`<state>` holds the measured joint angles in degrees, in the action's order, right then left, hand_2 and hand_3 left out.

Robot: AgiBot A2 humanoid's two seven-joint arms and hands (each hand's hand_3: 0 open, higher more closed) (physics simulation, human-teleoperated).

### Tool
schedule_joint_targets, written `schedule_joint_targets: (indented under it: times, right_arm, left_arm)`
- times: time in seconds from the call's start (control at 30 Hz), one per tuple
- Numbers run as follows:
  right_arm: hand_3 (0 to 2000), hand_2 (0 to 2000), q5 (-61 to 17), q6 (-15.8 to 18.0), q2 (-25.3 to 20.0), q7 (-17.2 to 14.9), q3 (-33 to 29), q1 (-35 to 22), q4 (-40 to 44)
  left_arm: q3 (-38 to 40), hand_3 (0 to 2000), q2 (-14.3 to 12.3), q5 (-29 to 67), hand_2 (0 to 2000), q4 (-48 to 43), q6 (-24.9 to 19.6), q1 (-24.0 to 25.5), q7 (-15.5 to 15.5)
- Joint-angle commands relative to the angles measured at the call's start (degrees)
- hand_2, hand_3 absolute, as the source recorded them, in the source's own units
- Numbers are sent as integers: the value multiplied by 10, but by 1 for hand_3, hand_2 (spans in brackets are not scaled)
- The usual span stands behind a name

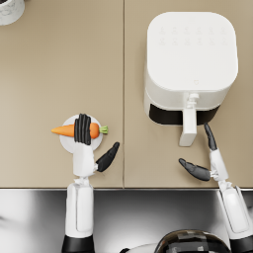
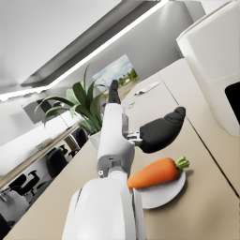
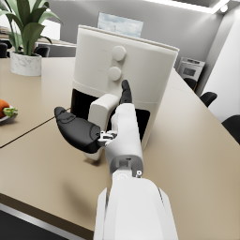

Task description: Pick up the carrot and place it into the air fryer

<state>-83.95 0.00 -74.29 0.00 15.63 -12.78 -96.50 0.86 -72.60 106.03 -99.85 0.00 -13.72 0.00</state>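
from my seat, nearest me is the left robot hand (image 1: 85,134), its fingers (image 1: 82,128) held above the middle of the carrot (image 1: 66,130) with the thumb held out to the side, away from it; it is not gripping it. the carrot lies on a small white plate (image 1: 98,142) on the tan surface (image 1: 59,64), well to the left of the air fryer (image 1: 190,64), leafy end toward it. the right robot hand (image 1: 205,157) is spread and holds nothing, just in front of the air fryer beside its drawer handle (image 1: 188,126). left of and beyond the air fryer stands a potted plant (image 3: 27,35) in a white pot. i can read no writing on the air fryer.
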Motion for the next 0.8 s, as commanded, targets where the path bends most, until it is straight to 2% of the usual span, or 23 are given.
schedule_joint_targets:
  times: [0.03, 0.3, 0.37, 0.4, 0.47, 0.57, 0.8]
  right_arm:
    - [0, 0, -1, 0, -3, 0, -12, -3, 6]
    - [0, 0, -2, 0, -4, 0, -38, 16, 9]
    - [0, 0, -2, 0, -7, 0, -39, 16, 15]
    - [0, 0, -2, 0, -8, 0, -39, 16, 15]
    - [0, 0, -2, 0, -9, 0, -42, 18, 18]
    - [0, 0, -2, 0, -13, 0, -38, 18, 19]
    - [0, 0, -2, 0, -24, 0, -33, 12, 24]
  left_arm:
    - [26, 0, -2, 26, 0, 38, 0, -37, 0]
    - [49, 0, -5, 234, 0, 72, 0, -65, 0]
    - [47, 0, -6, 286, 0, 86, -129, -76, -16]
    - [49, 0, -7, 312, 0, 97, -178, -83, -28]
    - [53, 0, -7, 364, 0, 98, -232, -89, -51]
    - [48, 0, -9, 442, 0, 120, -268, -97, -66]
    - [7, 0, -16, 625, 0, 220, -288, -131, -75]
